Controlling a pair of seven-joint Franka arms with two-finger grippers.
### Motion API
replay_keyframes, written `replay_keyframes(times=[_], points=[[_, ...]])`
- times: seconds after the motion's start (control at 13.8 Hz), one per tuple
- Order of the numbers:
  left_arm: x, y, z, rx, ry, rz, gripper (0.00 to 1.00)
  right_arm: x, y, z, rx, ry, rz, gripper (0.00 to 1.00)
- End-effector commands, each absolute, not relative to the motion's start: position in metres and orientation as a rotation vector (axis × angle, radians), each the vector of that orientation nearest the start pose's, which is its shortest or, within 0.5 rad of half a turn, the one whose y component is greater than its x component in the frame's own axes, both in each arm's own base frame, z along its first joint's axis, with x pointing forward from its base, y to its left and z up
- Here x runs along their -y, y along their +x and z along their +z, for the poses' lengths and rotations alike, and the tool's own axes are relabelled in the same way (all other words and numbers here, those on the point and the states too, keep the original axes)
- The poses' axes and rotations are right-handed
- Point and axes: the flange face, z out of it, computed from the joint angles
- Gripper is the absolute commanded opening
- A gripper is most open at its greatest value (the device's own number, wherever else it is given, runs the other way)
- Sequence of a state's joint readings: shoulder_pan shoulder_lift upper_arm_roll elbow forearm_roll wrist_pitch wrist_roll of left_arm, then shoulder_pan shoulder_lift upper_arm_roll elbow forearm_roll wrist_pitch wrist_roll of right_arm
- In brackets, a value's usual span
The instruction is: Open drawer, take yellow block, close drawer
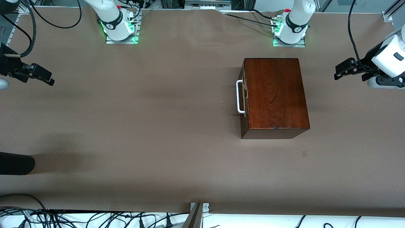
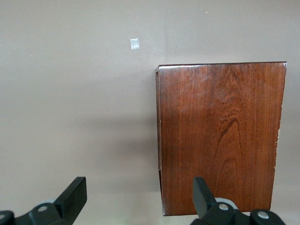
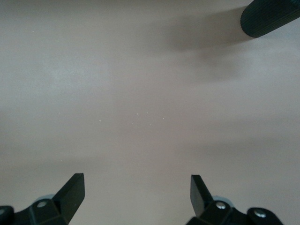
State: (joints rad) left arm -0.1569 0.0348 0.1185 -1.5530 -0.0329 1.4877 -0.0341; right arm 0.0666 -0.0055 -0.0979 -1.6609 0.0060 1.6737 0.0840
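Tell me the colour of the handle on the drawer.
White. The U-shaped bar handle stands out against the dark reddish-brown drawer front, best in the front view.

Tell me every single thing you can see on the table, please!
box: one, dark reddish-brown wood, on the table toward the left arm's end
drawer: one, dark front, shut in the box, facing the right arm's end
handle: one, white, on the drawer front
table: one, brown cover
black cylinder: one, at the table's edge, right arm's end
yellow block: none in view
left gripper: open, empty, waiting
right gripper: open, empty, waiting
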Motion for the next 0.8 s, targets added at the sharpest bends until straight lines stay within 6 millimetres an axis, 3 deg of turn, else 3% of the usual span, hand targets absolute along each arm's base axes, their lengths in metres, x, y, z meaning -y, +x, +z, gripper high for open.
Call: replay_keyframes(times=[0.0,0.73], points=[[0.0231,0.5441,0.6128,-0.008,-3.161,0.116,1.0,0.0186,0.565,0.5978,-0.202,-3.134,-0.036,1.0],[0.025,0.551,0.6156,-0.006,-3.159,0.105,1.0,0.0187,0.5653,0.5981,-0.2,-3.134,-0.041,1.0]])
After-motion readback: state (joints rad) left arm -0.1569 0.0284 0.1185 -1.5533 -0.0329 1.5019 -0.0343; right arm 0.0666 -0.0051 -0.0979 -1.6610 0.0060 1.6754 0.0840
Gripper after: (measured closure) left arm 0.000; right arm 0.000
